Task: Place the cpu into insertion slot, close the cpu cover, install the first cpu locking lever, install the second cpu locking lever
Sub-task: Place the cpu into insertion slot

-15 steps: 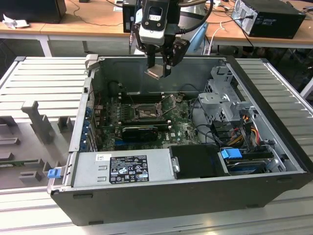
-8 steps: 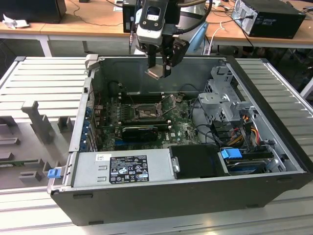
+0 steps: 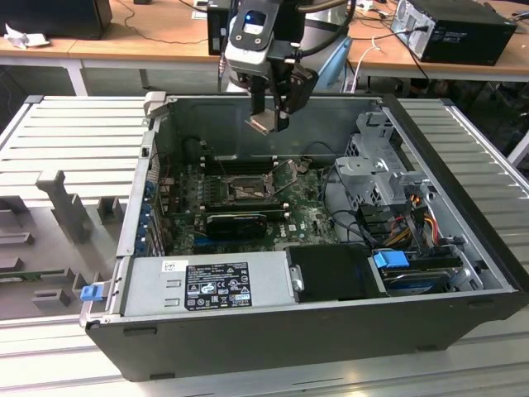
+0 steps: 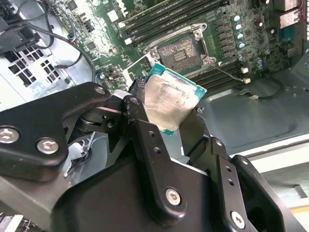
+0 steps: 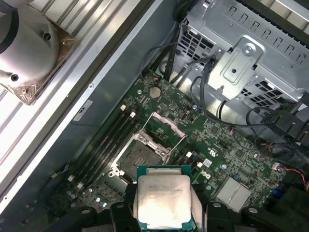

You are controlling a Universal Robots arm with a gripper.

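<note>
Even overhead light. The open dark-grey metal computer case (image 3: 331,331) keeps a dim, shadowed interior. In the second wrist view, pale glare washes the small square silver-topped cpu (image 4: 169,99).

cpu (image 4: 171,99): smeared silver metal top, dull sheen | insertion slot (image 4: 183,50): bright metal rim | tool (image 4: 168,101): matt black

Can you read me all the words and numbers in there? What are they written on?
No text here can be read out.
Black label on the power supply: print too small to read.
White label beside it: too small to read.
Cpu top, held in the gripper: faint lines of print, too small to read.
Sticker on the case wall: too small to read.
</note>
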